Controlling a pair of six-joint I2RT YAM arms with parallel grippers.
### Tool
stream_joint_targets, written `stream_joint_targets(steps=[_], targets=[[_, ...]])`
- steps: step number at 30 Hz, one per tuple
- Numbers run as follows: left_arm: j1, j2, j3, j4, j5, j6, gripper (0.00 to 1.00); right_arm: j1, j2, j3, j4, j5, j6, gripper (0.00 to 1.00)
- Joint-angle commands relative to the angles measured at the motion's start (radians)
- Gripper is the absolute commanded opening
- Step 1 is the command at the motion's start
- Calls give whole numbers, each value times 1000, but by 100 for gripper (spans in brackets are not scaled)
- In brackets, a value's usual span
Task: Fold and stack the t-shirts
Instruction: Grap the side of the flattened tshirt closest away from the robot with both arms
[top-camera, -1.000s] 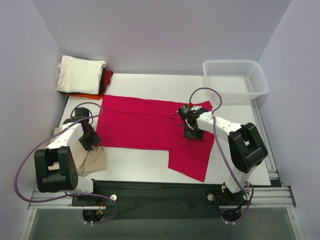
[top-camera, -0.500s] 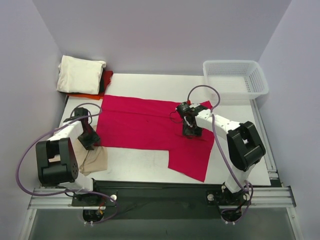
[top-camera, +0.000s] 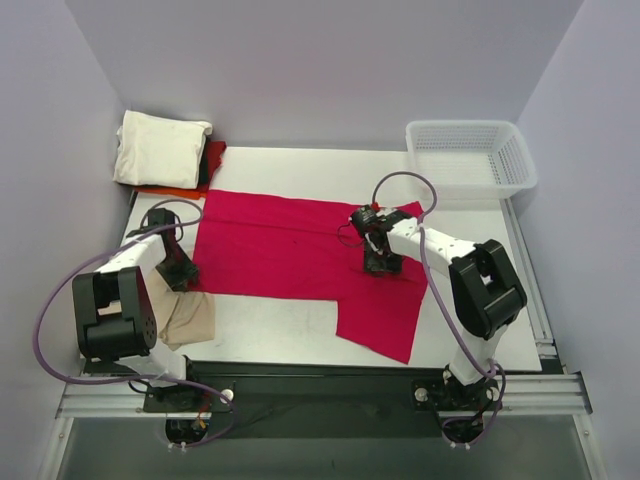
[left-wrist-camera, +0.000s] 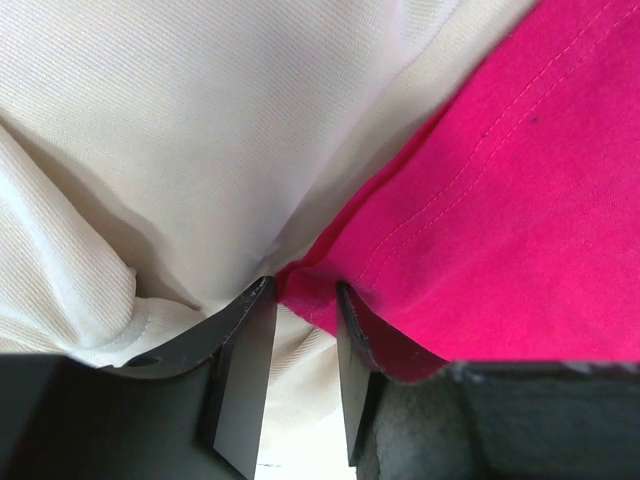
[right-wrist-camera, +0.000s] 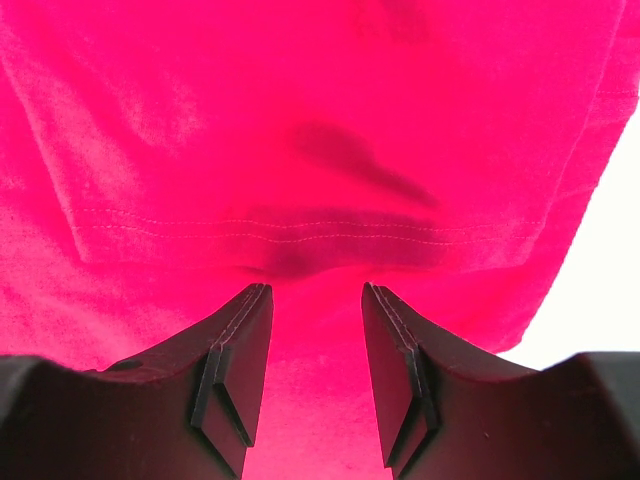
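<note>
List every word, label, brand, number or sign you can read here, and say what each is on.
None: no text can be read in any view.
crimson t-shirt: plain cloth, only stitched hems show, no print or tag.
folded cream t-shirt: plain, no print.
tan t-shirt: plain, no print.
white lattice basket: bare plastic, no label in sight.

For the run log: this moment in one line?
red t-shirt: spread out | left gripper: at its edge, by tan t-shirt | right gripper: open over it
</note>
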Motion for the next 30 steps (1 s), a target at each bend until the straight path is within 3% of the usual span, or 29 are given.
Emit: stream_joint_targets(steps=[1, 7, 11, 19, 30], targets=[[8, 14, 42, 30, 14, 6, 38, 8, 20, 37, -51, 10, 1, 42], [8, 17, 51, 23, 16, 6, 25, 7, 31, 52, -57, 16, -5, 42], [8, 3, 62, 7, 11, 6, 1, 5, 23, 55, -65, 28, -2, 41], [6, -78, 128, -40, 7, -3, 0, -22, -87, -9, -103, 42, 24, 41], [-12, -112, 185, -54, 48, 7, 0, -29, -303, -225, -207, 58, 70, 48]])
